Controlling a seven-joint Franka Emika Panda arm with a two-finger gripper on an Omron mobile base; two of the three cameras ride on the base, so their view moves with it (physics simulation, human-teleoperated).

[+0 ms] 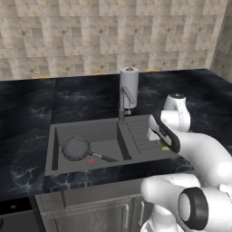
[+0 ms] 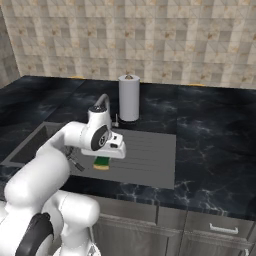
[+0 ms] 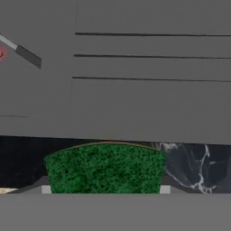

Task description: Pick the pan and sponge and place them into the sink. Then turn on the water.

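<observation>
The sponge (image 3: pixel 103 168), green face up, sits gripped between the gripper's (image 2: pixel 102 163) closed jaws, over the sink's (image 1: pixel 86 136) ribbed drainboard edge. Released here, it would likely land on the ribs or counter (image 2: pixel 210 145), short of the basin holding the pan (image 1: pixel 76 148).

The gripper (image 2: pixel 102 161) sits tucked under the white hand, so its fingers are hidden in both base views and I cannot tell how firmly they close. The sponge (image 3: pixel 104 168) is cut off by the gripper's gray band along the bottom of the hand view, its lower part lost. From the left, only a sliver of it peeks past the arm. The arm covers the near corner of the sink (image 1: pixel 52 149). The pan's handle (image 3: pixel 28 56) runs off the hand view's left edge.
</observation>
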